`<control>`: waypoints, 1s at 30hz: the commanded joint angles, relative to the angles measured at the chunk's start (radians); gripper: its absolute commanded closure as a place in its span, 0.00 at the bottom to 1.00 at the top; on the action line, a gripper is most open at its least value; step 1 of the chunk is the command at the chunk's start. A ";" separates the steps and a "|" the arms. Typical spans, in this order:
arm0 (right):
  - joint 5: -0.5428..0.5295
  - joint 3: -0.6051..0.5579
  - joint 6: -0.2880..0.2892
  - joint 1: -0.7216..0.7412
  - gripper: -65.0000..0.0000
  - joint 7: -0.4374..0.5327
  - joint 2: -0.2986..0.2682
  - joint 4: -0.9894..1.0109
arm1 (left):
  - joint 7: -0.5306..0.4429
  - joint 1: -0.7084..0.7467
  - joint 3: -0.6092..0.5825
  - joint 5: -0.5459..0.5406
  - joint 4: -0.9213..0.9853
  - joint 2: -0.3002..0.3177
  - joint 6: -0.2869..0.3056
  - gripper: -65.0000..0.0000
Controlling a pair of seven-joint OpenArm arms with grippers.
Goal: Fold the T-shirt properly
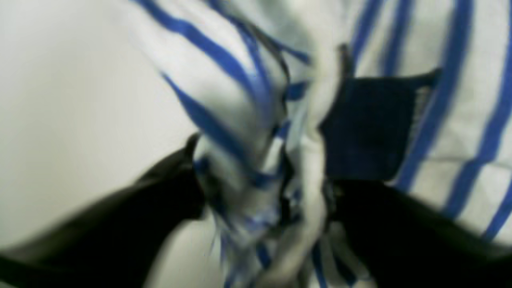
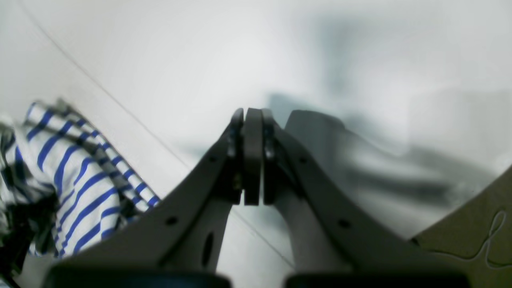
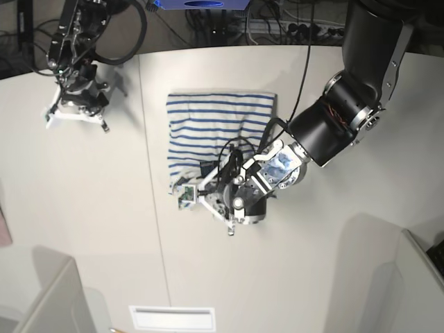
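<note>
Two arms reach over the pale table [image 3: 104, 229]. Left of the T-shirt [image 3: 215, 121], well apart from it, the right gripper [image 3: 76, 111] hangs clamped shut on nothing. The striped cotton lies folded mid-table. At its near edge the left gripper [image 3: 208, 194] straddles bunched cloth beside a dark label [image 1: 368, 128]; whether it grips cannot be told.

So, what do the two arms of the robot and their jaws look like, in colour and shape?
Both arms are black with rounded joints. The left arm is thick, with a silver ring at one joint, a shiny blue-white patch near the wrist and a black cable alongside. The right arm carries looped black cables and a white part at its end. The right gripper has black, straight, tapering jaws with small holes.
</note>
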State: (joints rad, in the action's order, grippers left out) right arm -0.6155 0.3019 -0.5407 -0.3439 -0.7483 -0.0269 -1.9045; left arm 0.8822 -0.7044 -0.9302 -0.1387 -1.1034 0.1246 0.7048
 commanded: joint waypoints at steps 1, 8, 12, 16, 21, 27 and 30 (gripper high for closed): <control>0.001 -0.014 0.004 0.004 1.00 0.013 -0.011 -0.014 | -0.002 -0.034 0.035 0.000 -0.014 -0.003 -0.007 0.33; 0.003 -0.091 0.004 0.010 1.00 0.017 -0.011 -0.013 | 0.002 -0.041 0.251 0.000 -0.016 -0.042 -0.007 0.00; 0.003 -0.085 0.004 0.010 1.00 0.020 -0.011 -0.013 | 0.005 -0.036 0.368 0.000 -0.111 -0.069 -0.007 0.00; 0.004 -0.085 0.004 0.004 1.00 0.022 -0.058 -0.019 | 0.005 0.018 0.475 0.000 -0.291 -0.067 -0.007 0.00; 0.004 -0.091 0.015 -0.044 1.00 0.091 -0.124 -0.030 | -0.002 0.242 0.615 0.003 -0.640 0.054 -0.007 0.28; 0.006 -0.083 0.232 -0.174 1.00 0.369 -0.161 -0.054 | -0.159 0.535 0.735 0.003 -0.874 0.200 -0.057 1.00; 0.036 -0.092 0.291 -0.214 1.00 0.444 -0.192 -0.057 | -0.332 0.671 0.793 0.003 -0.874 0.223 -0.149 1.00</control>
State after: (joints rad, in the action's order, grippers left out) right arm -0.5766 0.2070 -0.2523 -0.5606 -0.3180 -0.2092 -1.9446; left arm 0.5529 -0.0147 -0.1440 -0.1314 -1.9659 0.3359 0.5602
